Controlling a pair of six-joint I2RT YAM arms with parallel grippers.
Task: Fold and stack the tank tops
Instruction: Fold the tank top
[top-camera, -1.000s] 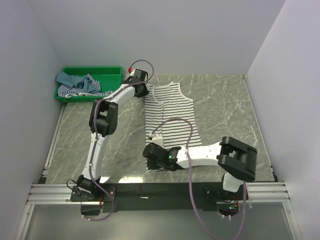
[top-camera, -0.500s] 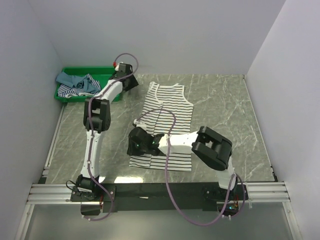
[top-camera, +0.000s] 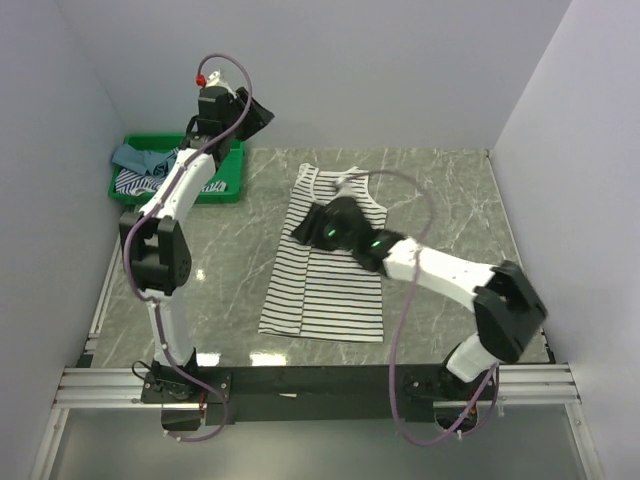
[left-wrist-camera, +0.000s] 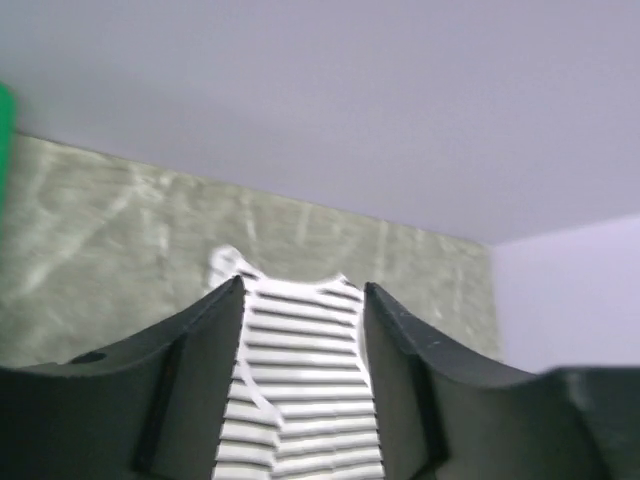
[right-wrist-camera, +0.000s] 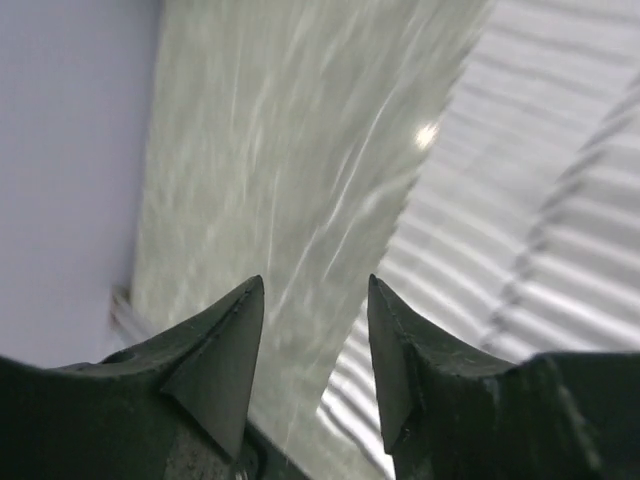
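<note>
Glossy grey marble table (top-camera: 440, 200) carries a flat, thin-striped white tank top (top-camera: 325, 285). Left gripper (left-wrist-camera: 304, 285) and right gripper (right-wrist-camera: 315, 282) gape apart, empty

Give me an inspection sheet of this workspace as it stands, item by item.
Surface: marbled grey-green table.
Job's things: white black-striped tank top spread flat, its left side folded in; teal-blue tank top and blue-and-white striped tank top bunched in the tray.
Clutter: green tray at the far left corner.
Hands: left hand open, empty, raised above the tray; right hand open, empty, raised over the spread top's edge.
Cables: left cable loops above its wrist; right cable arches over the spread top.
Surroundings: plain pale walls on three sides; mounting rail at the near edge.
</note>
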